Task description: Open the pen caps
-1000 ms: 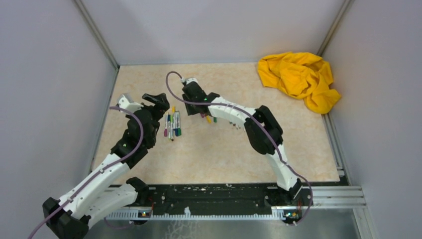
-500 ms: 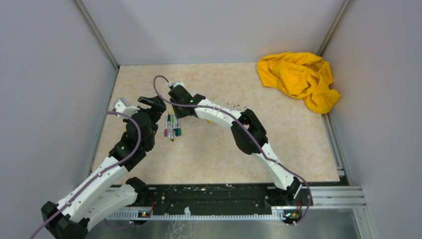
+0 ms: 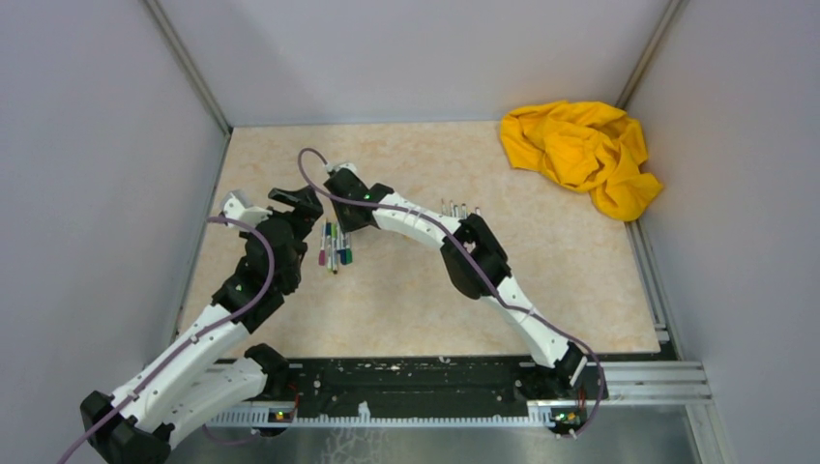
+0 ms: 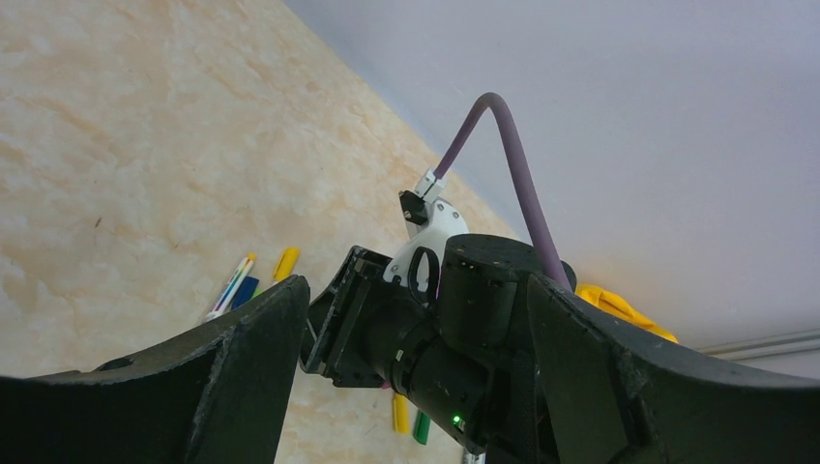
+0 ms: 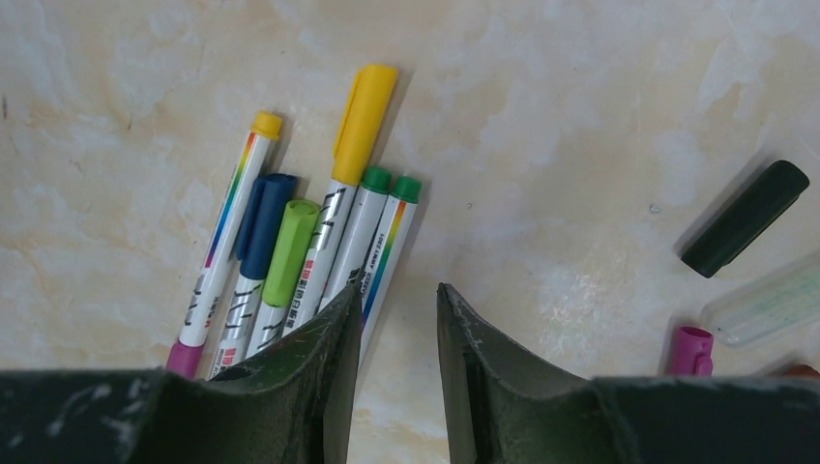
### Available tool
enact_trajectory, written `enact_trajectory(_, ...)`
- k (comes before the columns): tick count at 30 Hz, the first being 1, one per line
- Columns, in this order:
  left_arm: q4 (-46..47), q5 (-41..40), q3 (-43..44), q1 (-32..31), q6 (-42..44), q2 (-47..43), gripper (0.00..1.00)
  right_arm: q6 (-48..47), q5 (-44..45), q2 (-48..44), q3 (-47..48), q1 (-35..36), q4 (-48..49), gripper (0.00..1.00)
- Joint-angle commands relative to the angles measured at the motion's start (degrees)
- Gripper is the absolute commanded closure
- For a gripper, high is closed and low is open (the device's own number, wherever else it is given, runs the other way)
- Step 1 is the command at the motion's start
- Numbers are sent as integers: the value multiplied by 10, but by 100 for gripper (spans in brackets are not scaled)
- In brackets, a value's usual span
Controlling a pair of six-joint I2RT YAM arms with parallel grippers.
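Several capped pens (image 5: 319,242) lie side by side on the table, also seen as a cluster of pens (image 3: 335,246) from above. Their pen caps include a yellow cap (image 5: 366,108), a blue cap (image 5: 266,224) and a light green cap (image 5: 290,251). My right gripper (image 5: 396,295) hovers open just over the cluster's right edge, nothing between its fingers. A loose dark cap (image 5: 745,230) and a magenta cap (image 5: 690,350) lie to its right. My left gripper (image 4: 416,285) stands wide open and empty, facing the right wrist, with a loose yellow cap (image 4: 399,413) and a green cap (image 4: 422,426) beyond.
A crumpled yellow cloth (image 3: 583,155) lies at the back right corner. A few thin pen barrels (image 3: 454,206) rest behind the right arm's elbow. Grey walls close in the table (image 3: 580,290) on the left, back and right.
My right gripper has swung left, from above the loose caps to over the pen cluster. The left gripper barely moved. Both stay open.
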Motion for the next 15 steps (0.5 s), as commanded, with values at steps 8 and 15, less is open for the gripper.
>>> enact_trajectory(8,14,-7,-6,0,-6,-9,11,5,7,20,45,7,-15,66)
enact_trajectory(15,15,-5,-8,0,-9,-9,11,5,7,37,57,7,-26,66)
